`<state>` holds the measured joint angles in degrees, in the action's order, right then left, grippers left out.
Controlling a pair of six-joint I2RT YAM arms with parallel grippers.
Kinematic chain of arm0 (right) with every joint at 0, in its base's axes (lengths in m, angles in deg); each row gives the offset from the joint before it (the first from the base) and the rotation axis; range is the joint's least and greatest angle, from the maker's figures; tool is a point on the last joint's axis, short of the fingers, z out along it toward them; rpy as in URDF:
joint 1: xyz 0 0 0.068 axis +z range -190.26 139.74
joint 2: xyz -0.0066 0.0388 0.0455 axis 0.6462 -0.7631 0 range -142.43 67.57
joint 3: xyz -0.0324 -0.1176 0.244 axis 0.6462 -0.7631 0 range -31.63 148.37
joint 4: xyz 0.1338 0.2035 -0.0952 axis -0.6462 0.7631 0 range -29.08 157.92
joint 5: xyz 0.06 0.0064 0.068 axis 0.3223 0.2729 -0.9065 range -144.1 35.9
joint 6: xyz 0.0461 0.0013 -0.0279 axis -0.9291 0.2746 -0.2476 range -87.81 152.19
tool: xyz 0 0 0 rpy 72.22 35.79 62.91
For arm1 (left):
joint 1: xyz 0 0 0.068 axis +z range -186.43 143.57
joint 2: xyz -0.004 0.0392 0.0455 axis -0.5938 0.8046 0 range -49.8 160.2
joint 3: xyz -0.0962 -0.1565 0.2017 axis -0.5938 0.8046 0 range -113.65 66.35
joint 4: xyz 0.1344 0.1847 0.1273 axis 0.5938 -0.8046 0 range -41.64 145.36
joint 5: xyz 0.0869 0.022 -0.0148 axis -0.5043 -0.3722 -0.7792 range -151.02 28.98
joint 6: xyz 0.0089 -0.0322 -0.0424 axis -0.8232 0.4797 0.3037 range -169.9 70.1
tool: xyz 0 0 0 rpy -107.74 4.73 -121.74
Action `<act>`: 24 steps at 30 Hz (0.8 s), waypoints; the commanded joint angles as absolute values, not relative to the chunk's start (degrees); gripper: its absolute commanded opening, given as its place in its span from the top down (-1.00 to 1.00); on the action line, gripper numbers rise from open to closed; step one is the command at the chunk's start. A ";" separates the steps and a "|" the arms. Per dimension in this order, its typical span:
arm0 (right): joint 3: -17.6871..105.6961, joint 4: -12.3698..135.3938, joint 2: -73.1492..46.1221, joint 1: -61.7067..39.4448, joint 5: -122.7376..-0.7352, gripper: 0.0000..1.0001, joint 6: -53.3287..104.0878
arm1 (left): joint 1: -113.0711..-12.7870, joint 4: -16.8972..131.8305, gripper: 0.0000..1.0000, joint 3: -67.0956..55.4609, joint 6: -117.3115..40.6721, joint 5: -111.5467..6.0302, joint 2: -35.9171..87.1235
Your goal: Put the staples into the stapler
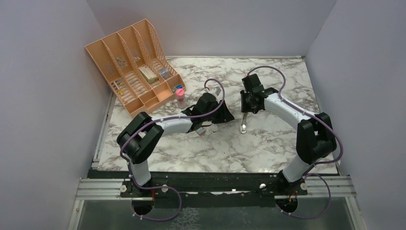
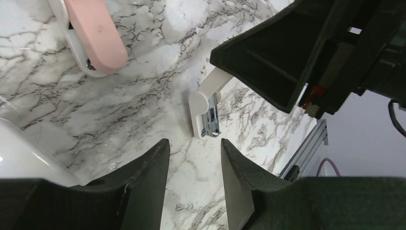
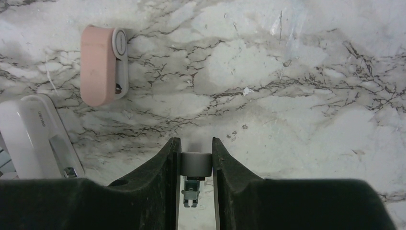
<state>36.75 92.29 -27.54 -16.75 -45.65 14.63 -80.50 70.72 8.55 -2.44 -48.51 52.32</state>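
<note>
My right gripper is shut on the rounded end of a white stapler, whose metal magazine shows below the grip. In the top view the right gripper holds this stapler with its lower end near the marble table. In the left wrist view the same stapler slants down from the right gripper's black body, its metal channel facing me. My left gripper is open and empty, just short of the stapler's lower end. It also shows in the top view. I see a small grey block with a reddish edge, likely the staples, on the marble beside my left gripper.
A pink-and-white stapler-like item and a larger white stapler lie on the marble to the left. A pink-capped bottle stands by an orange desk organizer at the back left. Grey walls enclose the table.
</note>
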 commanded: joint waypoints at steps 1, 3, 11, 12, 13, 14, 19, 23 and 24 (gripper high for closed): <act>35.42 93.94 -26.33 -16.97 -46.09 0.49 12.42 | -82.65 74.04 0.09 9.07 -0.02 -51.03 52.18; 35.18 93.99 -26.15 -16.97 -46.01 0.48 11.94 | -83.37 74.59 0.09 9.03 0.36 -51.46 52.78; 34.84 94.06 -26.41 -16.97 -46.14 0.50 11.19 | -85.84 75.92 0.40 7.20 0.83 -51.41 57.11; 34.82 94.00 -26.35 -16.97 -46.18 0.49 11.12 | -86.05 75.95 0.50 6.98 0.71 -51.38 57.68; 34.88 94.00 -26.41 -16.97 -46.12 0.49 11.10 | -86.16 76.00 0.58 6.92 0.48 -51.66 58.09; 34.97 94.02 -26.41 -16.97 -45.98 0.50 11.06 | -86.22 76.01 0.65 6.94 0.23 -52.03 58.45; 35.10 93.64 -26.75 -16.97 -45.75 0.50 10.80 | -86.20 76.01 0.71 5.03 -2.63 -50.45 61.55; 34.93 93.35 -27.08 -16.97 -45.62 0.50 10.19 | -86.26 76.69 0.53 4.78 -2.39 -48.81 63.59; 34.93 93.27 -27.09 -16.97 -45.53 0.50 10.10 | -86.26 76.98 0.50 4.82 -2.47 -48.44 63.80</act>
